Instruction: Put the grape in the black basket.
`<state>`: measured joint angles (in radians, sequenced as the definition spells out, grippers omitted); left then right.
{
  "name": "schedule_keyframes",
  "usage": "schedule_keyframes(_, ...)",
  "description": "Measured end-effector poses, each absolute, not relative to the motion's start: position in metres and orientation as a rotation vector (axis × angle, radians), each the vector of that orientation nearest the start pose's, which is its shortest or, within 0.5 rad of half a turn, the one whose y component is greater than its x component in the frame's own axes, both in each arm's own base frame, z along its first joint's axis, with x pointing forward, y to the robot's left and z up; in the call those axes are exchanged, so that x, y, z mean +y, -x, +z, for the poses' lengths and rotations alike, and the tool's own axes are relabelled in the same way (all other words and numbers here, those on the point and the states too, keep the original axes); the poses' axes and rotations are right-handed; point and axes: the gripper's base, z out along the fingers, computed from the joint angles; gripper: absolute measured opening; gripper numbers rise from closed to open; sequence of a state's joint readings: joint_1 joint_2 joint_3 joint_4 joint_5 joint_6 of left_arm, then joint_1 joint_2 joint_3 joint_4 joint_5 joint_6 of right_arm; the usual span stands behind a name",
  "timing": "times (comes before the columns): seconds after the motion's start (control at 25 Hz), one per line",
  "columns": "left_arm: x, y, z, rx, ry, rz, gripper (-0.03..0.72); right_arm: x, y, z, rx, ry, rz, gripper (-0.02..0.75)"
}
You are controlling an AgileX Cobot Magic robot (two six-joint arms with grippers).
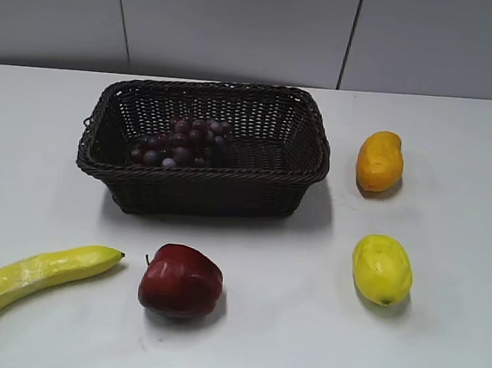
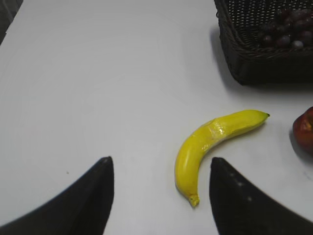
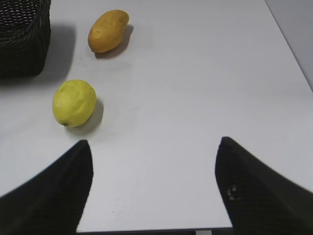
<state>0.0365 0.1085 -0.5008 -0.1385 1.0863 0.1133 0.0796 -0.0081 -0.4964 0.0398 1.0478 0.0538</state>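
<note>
Apple [image 1: 181, 280] and banana [image 1: 31, 279] at bench [image 1: 438, 356] front edge. Grape [image 1: 181, 143] lies inside basket [image 1: 201, 184], left of centre. Left claw [image 2: 161, 196] spread wide, empty, above banana. Right claw [image 3: 154, 188] spread wide, empty, near lemon [image 3: 74, 103].

The grape [image 1: 181, 142] lies inside the black basket [image 1: 202, 178], at the back of the table [image 1: 284, 334]. In front of the basket sit the apple [image 1: 181, 281] and, left of it, the banana [image 1: 26, 281]. Right of the basket is the mango [image 1: 380, 161], with the lemon [image 1: 382, 269] in front of it.
</note>
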Motion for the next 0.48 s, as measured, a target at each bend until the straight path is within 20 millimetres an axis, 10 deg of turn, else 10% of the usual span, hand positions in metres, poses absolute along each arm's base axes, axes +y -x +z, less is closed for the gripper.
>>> schedule_keyframes(0.48, -0.0105, -0.0102, 0.2761, 2.162, -0.083, -0.081, 0.586, 0.0027, 0.0055, 0.2773, 2.029, 0.028, 0.132, 0.59)
